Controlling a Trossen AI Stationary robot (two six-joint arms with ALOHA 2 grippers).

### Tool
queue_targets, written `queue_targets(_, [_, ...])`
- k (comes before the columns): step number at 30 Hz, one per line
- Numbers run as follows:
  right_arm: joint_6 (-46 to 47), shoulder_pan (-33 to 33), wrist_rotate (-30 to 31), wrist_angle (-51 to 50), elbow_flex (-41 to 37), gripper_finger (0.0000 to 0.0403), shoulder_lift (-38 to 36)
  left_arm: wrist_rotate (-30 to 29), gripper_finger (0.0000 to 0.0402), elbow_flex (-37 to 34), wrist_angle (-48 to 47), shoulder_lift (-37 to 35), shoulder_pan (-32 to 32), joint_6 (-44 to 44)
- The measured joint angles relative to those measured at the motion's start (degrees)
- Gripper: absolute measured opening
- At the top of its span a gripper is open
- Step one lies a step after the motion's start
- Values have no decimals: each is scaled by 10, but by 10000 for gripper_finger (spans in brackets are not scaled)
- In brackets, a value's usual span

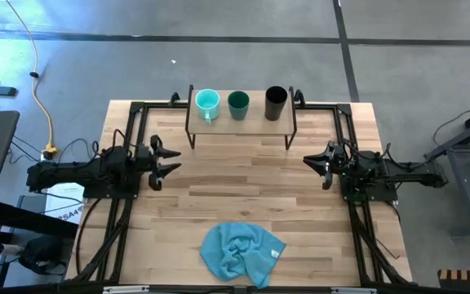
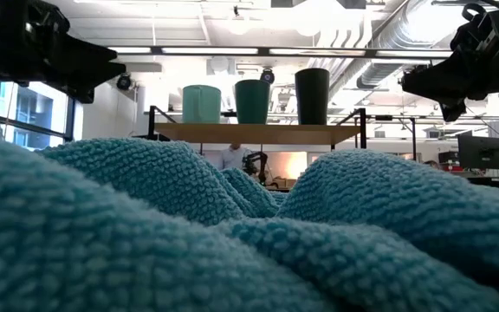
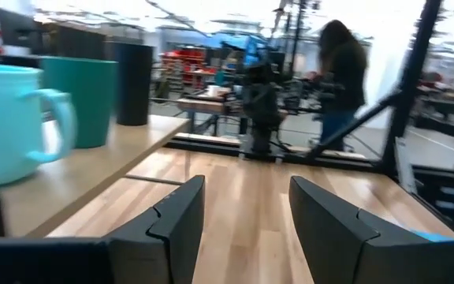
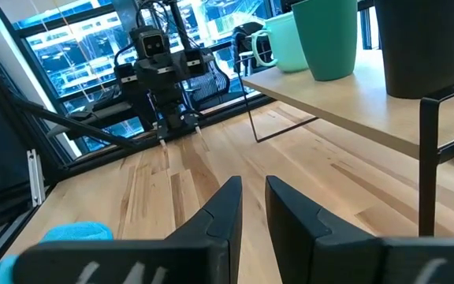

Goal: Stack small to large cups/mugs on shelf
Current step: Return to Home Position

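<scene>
**Shelf and vessels.** The shelf stands at the far middle of the table. Three vessels stand upright on its board in one row, side by side and apart from one another. In the high view, reading from the left arm's side to the right arm's side, they are:

1. the light turquoise mug
2. the dark teal cup
3. the tall black cup

**Left gripper.** The left gripper hangs above the table's left side, near the shelf's left legs and clear of them. It points toward the table's middle. Its fingers are partly open and hold nothing.

**Right gripper.** The right gripper hangs above the table's right side, facing the left one. It is close to the shelf's right front leg but clear of it. Its fingers stand slightly apart, with only a narrow gap between them (visible in the right wrist view), and nothing lies in that gap.

**Other items.** A crumpled blue cloth lies on the table near its front edge, between the two arm bases. It is well apart from the shelf and from both grippers. A person stands in the room beyond the table.
</scene>
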Motion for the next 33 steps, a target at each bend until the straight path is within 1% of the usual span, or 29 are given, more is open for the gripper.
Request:
queue_targets(4, [0, 0, 0, -1, 0, 50, 0, 13, 175, 0, -1, 0, -24, 18])
queue_targets(7, [3, 0, 0, -6, 0, 50, 0, 38, 175, 0, -7, 0, -33, 38])
queue_targets(12, [11, 0, -10, -12, 0, 50, 0, 81, 175, 0, -22, 0, -31, 63])
queue_targets(17, [11, 0, -16, -13, 0, 50, 0, 93, 175, 0, -32, -6, -31, 81])
queue_targets(21, [13, 0, -16, -13, 0, 50, 0, 119, 175, 0, -37, -18, -31, 94])
queue_targets(27, [15, 0, -16, -13, 0, 50, 0, 119, 175, 0, -84, -68, -31, 123])
queue_targets(30, [15, 0, -16, -13, 0, 50, 0, 113, 175, 1, -77, -66, -31, 149])
queue_targets(33, [17, 0, -16, -13, 0, 50, 0, 102, 175, 1, -78, -66, -31, 155])
